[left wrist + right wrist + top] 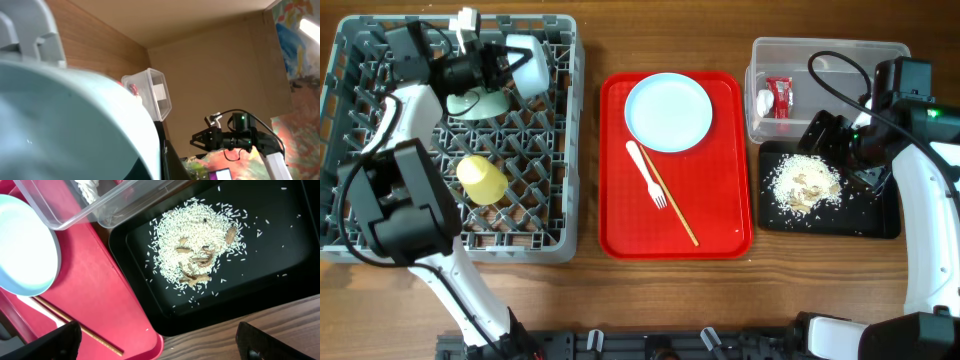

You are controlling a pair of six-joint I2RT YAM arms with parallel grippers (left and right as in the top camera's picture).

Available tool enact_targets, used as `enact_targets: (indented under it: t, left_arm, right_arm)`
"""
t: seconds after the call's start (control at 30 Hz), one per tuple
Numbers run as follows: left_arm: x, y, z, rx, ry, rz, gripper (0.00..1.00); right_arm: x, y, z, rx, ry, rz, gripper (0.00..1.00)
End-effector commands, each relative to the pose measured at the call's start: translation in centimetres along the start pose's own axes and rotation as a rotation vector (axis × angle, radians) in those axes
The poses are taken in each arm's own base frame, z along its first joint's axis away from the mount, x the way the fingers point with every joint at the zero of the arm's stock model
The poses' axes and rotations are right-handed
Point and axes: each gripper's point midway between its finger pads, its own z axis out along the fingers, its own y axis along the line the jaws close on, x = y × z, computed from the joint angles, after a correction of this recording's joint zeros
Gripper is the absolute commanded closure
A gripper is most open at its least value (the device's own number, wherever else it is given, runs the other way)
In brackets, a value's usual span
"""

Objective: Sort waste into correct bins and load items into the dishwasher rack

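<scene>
Wooden tabletop (590,40), seen from above, holding the following.

1. Dishwasher rack (535,190), grey, at the left side. Contents: pale green bowl (475,102) toward the back; small yellow cup (480,178) on its side near the middle.
2. Light blue bowl (528,62), tipped on edge over the rack's back right corner. The left gripper (505,62) sits hard against it and appears clamped on its rim. The lower left of the left wrist view is filled by the bowl's pale surface, and the black fingers show there at the bottom middle.
3. Red serving tray (720,220), centre of the table. On it: pale blue plate (668,112) at the far end; white fork (648,175) lying diagonally below the plate; chopsticks (675,208) on a similar diagonal, lying alongside the fork and reaching toward the tray's near right corner.
4. Clear tub (840,60), far right. Inside, at its left end: red wrapper (780,97) with the white scrap (764,101) just beside it.
5. Black tray (865,215), directly in front of the tub. In its left half lies the heap of food scraps (805,183) (pale grains with a few brown bits, stray grains scattered around).
6. Right gripper (165,342), hanging above the black tray's edge. Its fingers (62,340) are spread wide, with nothing between them.
</scene>
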Motion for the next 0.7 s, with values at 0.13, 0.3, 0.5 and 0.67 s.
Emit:
enact_targets:
  t: [0.13, 0.3, 0.5, 0.67]
  left_arm:
    - [-0.8, 2.5, -2.1, -0.043, -0.056, -0.034, 0.68]
    - [-1.5, 2.8, -4.2, -0.053, -0.099, -0.096, 0.0]
    - [-2.8, 2.1, -6.4, -0.123, -0.174, -0.075, 0.0]
    - [-4.1, -0.1, -7.6, -0.189, -0.234, -0.017, 0.0]
  right_arm:
    - [0.0, 0.2, -0.9, -0.017, -0.019, -0.008, 0.0]
    - [0.0, 0.2, -0.9, -0.018, -0.02, -0.008, 0.0]
    - [0.0, 0.2, -0.9, -0.017, -0.018, -0.01, 0.0]
    - [0.0, 0.2, -0.9, -0.017, -0.017, -0.01, 0.0]
